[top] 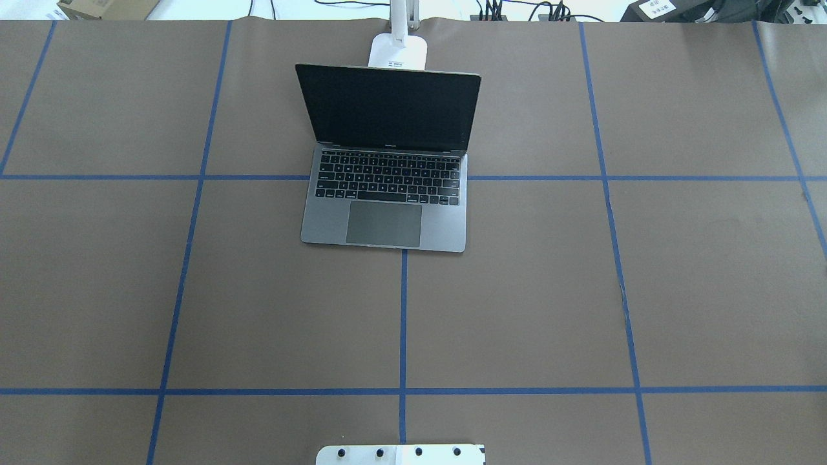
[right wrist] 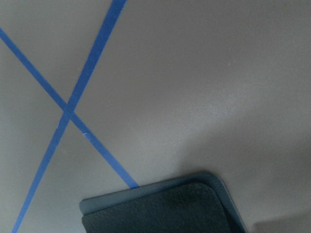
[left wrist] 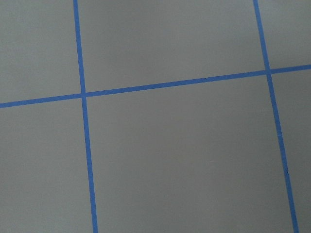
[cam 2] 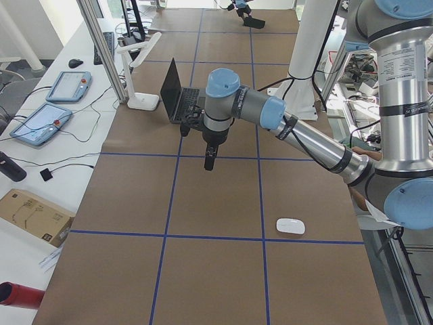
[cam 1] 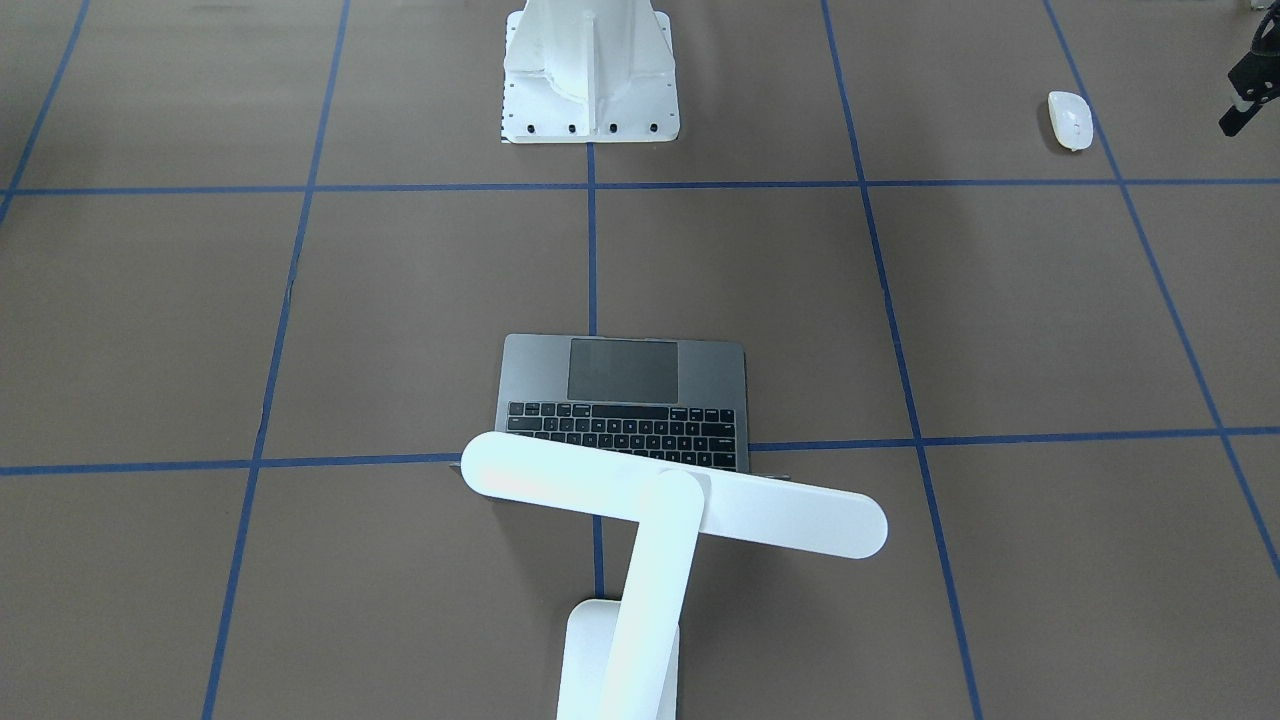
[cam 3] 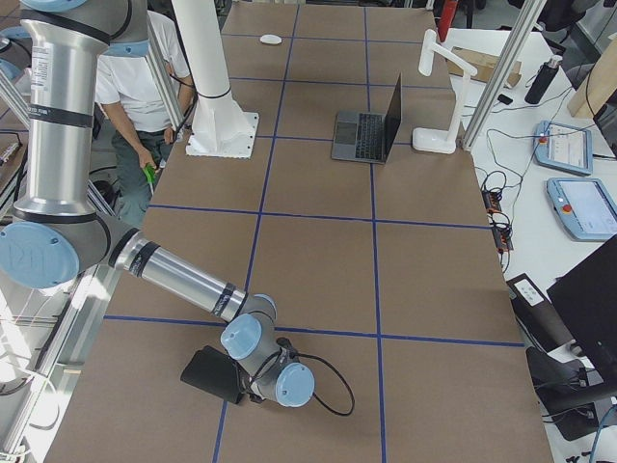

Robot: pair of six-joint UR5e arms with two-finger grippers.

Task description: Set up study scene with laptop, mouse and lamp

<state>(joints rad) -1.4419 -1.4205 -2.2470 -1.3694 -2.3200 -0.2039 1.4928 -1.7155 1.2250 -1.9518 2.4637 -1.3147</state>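
Note:
The laptop [top: 387, 161] stands open at the table's far middle, with its dark screen up. It also shows in the front-facing view [cam 1: 620, 400]. The lamp [cam 1: 670, 500] stands just behind the laptop, its light bar over the laptop's lid; its base [top: 398, 51] shows in the overhead view. The mouse [cam 1: 1070, 120] lies alone on the robot's left side, near the robot's edge [cam 2: 290, 225]. My left gripper [cam 2: 210, 159] hangs in the air above the table, away from the mouse; I cannot tell its state. My right gripper [cam 3: 243, 384] is low over a thin black pad [cam 3: 214, 374]; I cannot tell its state.
The white bolted pedestal [cam 1: 590, 70] stands at the robot's edge in the middle. The black pad's corner [right wrist: 160, 208] shows in the right wrist view. Blue tape lines [left wrist: 82, 97] grid the brown table. A person [cam 3: 154, 106] sits behind the pedestal.

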